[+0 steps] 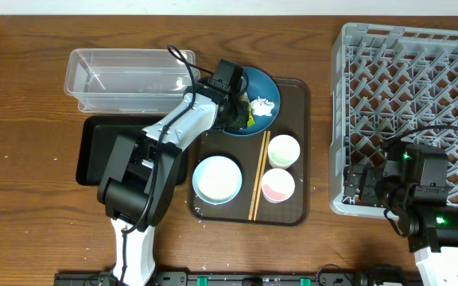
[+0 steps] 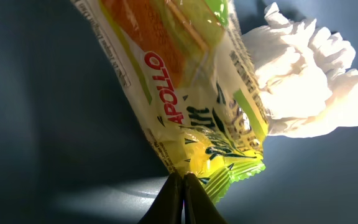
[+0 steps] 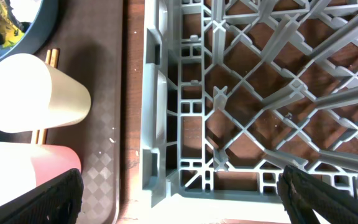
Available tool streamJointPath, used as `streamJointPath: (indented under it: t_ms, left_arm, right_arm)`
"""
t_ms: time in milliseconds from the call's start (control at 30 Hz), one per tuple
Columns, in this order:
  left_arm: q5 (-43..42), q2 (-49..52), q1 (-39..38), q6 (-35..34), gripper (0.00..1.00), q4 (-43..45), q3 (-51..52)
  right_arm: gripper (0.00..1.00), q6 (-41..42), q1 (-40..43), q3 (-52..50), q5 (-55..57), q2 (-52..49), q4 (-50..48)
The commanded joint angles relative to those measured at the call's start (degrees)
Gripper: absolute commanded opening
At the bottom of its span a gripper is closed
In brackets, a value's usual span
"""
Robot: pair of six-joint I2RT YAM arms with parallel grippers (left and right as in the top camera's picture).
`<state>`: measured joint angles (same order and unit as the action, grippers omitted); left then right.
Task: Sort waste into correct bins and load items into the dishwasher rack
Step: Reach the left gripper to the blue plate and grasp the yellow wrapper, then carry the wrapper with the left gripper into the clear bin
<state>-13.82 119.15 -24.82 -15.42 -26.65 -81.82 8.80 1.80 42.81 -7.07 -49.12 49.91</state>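
Note:
The dark-blue dish [image 1: 265,83] sits at the back of the brown tray. It holds the orange-yellow-green snack wrapper [image 2: 185,81] and the crumpled white tissue [image 2: 309,81]. My left gripper [image 2: 184,177] is down in the dish, shut on the wrapper's lower edge. The white bowl [image 1: 217,178], two cups [image 1: 284,150] [image 1: 278,185] and the chopsticks [image 1: 258,179] lie on the brown tray. My right gripper [image 3: 179,199] is open and empty over the grey rack's [image 1: 412,103] front-left corner. I cannot make out rice grains.
The clear tub [image 1: 126,79] stands at the back left, with the black tray [image 1: 94,151] in front of it. The brown serving tray [image 1: 300,119] lies between them and the rack. The rack's wall [image 3: 166,124] is close beside the cups [image 3: 33,93].

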Motion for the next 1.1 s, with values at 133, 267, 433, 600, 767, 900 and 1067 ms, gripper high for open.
streamJointPath:
  t_ms: [133,267,433,600,767,900,1067]
  left_arm:
    - [1.49,-8.98,0.42,0.15,0.06,-0.50,-1.20]
    - [4.39,-13.60,0.48,0.11,0.06,-0.59,-1.20]
    - [5.16,-13.53,0.48,0.13,0.41,0.48,-1.11]
    - [5.95,-9.25,0.46,0.11,0.64,3.17,-0.92]
    - [5.90,-3.63,0.46,0.11,0.69,5.79,-0.92]
    - [5.49,0.13,0.46,0.09,0.69,6.67,-0.92]
    - [3.76,1.46,0.00,0.11,0.64,6.62,-0.92]
  right_arm:
    - [0.99,0.85,-0.70,1.29,-0.50,0.13,0.26]
    - [0.99,0.83,-0.70,1.29,-0.48,0.13,0.24]
    - [0.99,0.85,-0.70,1.29,-0.50,0.13,0.24]
    - [0.99,0.85,-0.70,1.29,-0.50,0.13,0.26]
    - [0.99,0.85,-0.70,1.29,-0.50,0.13,0.26]
    - [0.99,0.83,-0.70,1.29,-0.50,0.13,0.26]
    - [0.99,0.83,-0.70,1.29,-0.48,0.13,0.22]
